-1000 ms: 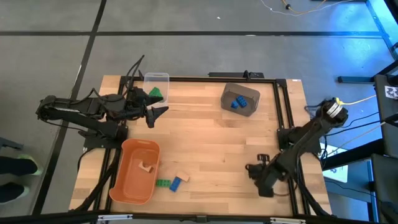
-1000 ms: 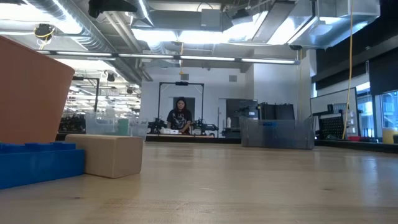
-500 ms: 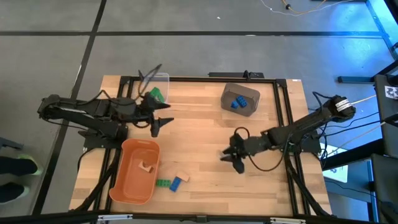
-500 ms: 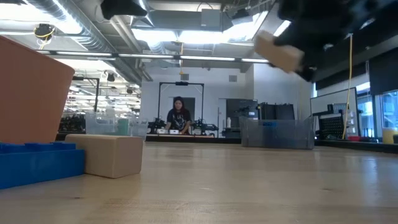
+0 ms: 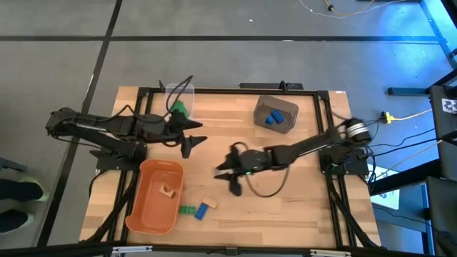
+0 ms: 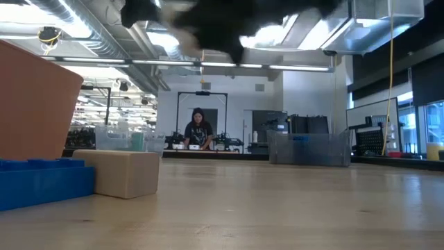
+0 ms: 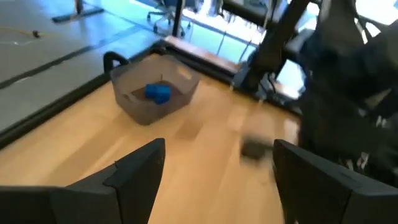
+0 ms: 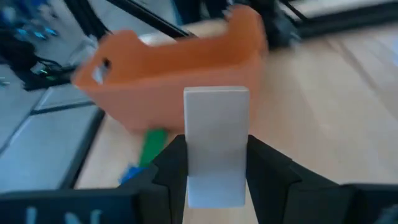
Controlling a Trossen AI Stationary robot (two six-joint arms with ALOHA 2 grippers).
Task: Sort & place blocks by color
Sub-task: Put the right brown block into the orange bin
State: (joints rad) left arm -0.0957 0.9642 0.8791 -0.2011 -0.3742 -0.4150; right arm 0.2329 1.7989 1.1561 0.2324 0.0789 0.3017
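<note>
My right gripper (image 5: 230, 177) reaches out over the middle of the table, shut on a pale tan block (image 8: 216, 124). Ahead of it stands the orange tub (image 8: 180, 56), with a green block (image 8: 151, 146) and a blue block (image 8: 130, 174) on the table beside the tub. My left gripper (image 5: 193, 137) hangs open near the clear bin (image 5: 180, 96), which holds a green block (image 5: 178, 108). Blue blocks (image 5: 273, 118) lie in the dark grey bin (image 5: 277, 113). A tan block (image 5: 169, 191) rests in the orange tub (image 5: 158, 196). My right gripper pinches the pale tan block between its two fingers (image 8: 171, 165), which lie on two opposite side faces (image 8: 193, 155). The block's far end (image 8: 216, 99) sticks out beyond the fingertips. It is lifted clear of the table.
Near the tub's right side lie a green block (image 5: 187, 210), a blue block (image 5: 201, 211) and a tan block (image 5: 210, 204); the low view shows the tan block (image 6: 118, 172) and the blue block (image 6: 41, 182) close up. A person stands far off in the room.
My right arm has swept from the table's near right corner toward the left, over the middle of the table, toward the orange tub; the tan block shows between its fingers from half a second ago. My left gripper has drifted a little toward the right.
</note>
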